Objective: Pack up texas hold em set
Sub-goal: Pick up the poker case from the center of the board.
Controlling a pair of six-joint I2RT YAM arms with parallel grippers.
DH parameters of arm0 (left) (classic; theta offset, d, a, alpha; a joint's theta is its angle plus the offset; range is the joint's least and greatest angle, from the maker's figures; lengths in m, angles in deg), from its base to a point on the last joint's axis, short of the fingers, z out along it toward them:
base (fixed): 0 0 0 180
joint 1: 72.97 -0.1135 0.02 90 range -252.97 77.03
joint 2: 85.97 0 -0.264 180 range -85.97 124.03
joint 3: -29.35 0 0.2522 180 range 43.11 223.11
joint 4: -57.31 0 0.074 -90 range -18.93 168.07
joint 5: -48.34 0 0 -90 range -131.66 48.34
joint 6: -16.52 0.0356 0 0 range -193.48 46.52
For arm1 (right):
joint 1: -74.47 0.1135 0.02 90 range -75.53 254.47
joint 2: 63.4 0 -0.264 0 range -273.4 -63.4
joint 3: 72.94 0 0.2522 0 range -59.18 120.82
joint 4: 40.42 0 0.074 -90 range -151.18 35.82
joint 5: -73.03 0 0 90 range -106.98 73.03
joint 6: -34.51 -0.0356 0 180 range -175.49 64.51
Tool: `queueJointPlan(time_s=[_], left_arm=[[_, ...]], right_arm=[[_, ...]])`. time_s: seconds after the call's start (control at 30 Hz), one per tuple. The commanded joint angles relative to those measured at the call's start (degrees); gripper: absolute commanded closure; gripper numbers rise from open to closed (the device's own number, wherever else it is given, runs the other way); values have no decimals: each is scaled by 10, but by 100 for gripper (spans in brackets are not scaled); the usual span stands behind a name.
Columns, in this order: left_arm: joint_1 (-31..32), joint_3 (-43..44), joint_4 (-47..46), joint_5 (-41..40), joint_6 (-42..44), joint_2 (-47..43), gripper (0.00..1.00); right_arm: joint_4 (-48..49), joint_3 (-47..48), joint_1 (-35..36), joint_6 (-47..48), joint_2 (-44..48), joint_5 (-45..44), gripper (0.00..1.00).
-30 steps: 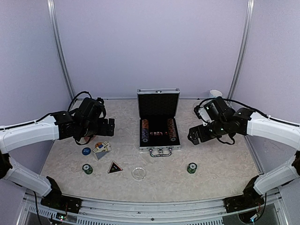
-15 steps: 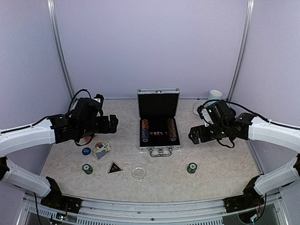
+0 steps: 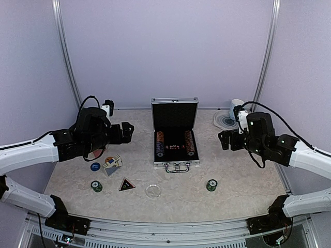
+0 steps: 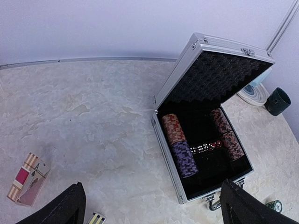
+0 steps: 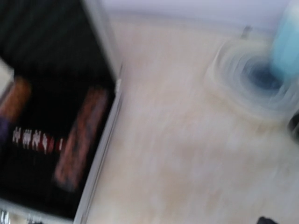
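The texas hold em set's silver case (image 3: 176, 164) stands open mid-table, lid (image 3: 175, 114) upright, with chip rows (image 4: 180, 144) and red dice inside. Loose on the table are two green chip stacks (image 3: 96, 186) (image 3: 211, 185), a black triangle (image 3: 126, 184), a clear disc (image 3: 152, 191), a blue disc (image 3: 95, 166) and card decks (image 3: 111, 163). My left gripper (image 3: 125, 131) hovers open left of the case, with nothing between its fingers (image 4: 65, 210). Right of the case hangs my right gripper (image 3: 224, 140), open and empty. The right wrist view is blurred.
A round swirled coaster (image 3: 226, 121) and a light-blue mug (image 3: 237, 105) sit at the back right behind my right arm. A dark mug (image 4: 279, 100) stands beside the coaster. A red card deck (image 4: 27, 181) lies left of my left gripper.
My right arm has swung right and back, away from the case toward the coaster. My left gripper has edged right toward the case. The objects have not moved.
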Motion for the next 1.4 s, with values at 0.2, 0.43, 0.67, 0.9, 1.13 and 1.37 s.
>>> queueJointPlan(time_s=[0.2,0.43,0.67,0.9,1.13,1.37], left_arm=[[5,-5,-6,2,24,-24,1],[5,-7,5,-3,30,-38,1],[5,2,19,1,40,-40,1],[5,0,28,-17,59,-63,1],[4,-13,23,-23,62,-78,1],[4,-17,21,-20,60,-76,1]], right_arm=[[262,-110,-17,161,85,-148,1],[325,-130,-18,211,44,-193,1],[766,-314,-97,374,-48,-118,1],[865,-330,-205,343,-164,-9,1],[956,-358,-263,325,-215,92,1],[1031,-381,-278,322,-267,132,1]])
